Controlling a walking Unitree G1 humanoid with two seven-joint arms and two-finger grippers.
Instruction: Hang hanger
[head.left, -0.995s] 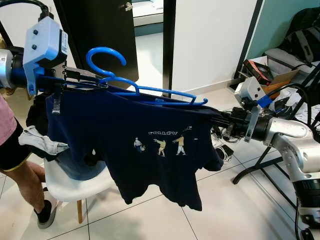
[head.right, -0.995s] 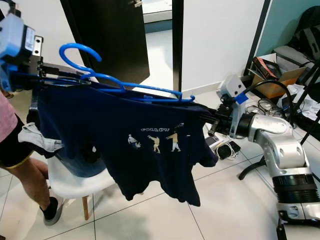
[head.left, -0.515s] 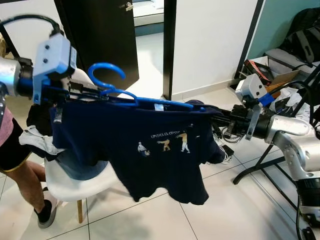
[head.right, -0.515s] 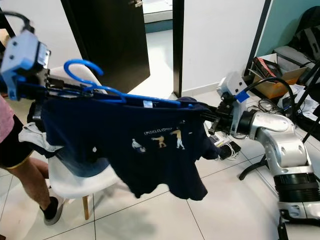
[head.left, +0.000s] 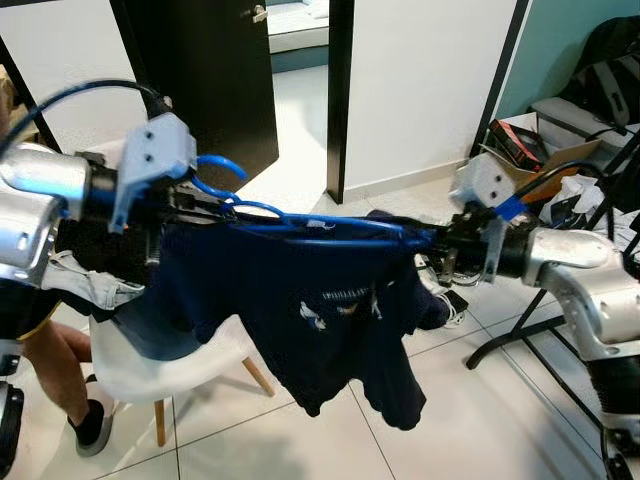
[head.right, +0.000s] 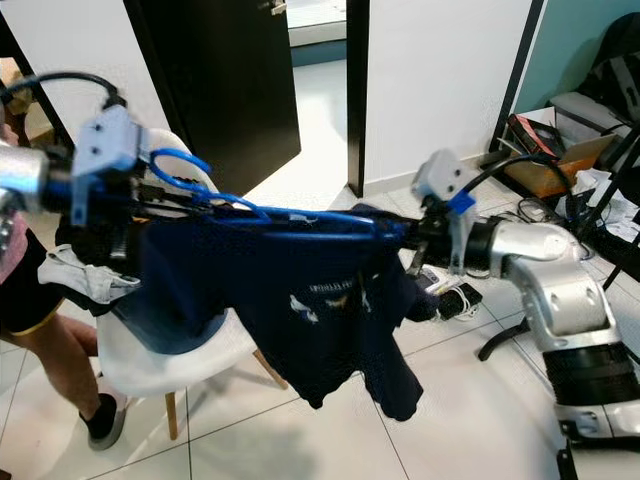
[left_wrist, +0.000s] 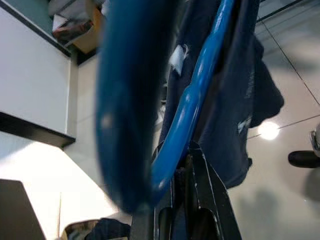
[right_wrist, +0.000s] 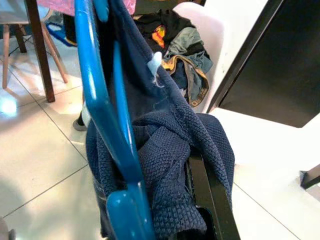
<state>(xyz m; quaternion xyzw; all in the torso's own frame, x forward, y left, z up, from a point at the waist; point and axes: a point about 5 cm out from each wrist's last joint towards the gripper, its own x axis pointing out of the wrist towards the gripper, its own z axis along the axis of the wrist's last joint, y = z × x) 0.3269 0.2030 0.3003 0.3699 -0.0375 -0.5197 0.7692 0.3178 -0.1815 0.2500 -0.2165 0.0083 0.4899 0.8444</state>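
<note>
Over the last second I have lowered the hook end of the bright blue plastic hanger (head.left: 300, 225) a little, and the navy printed T-shirt (head.left: 340, 320) still droops beneath it (no rail in sight yet, so hanging remains ahead). My left gripper (head.left: 195, 205) pinches the shirt's near shoulder; my right gripper (head.left: 435, 240) clamps the far shoulder and bunched cloth, both arms stretched forward above the white moulded chair (head.left: 165, 370).
</note>
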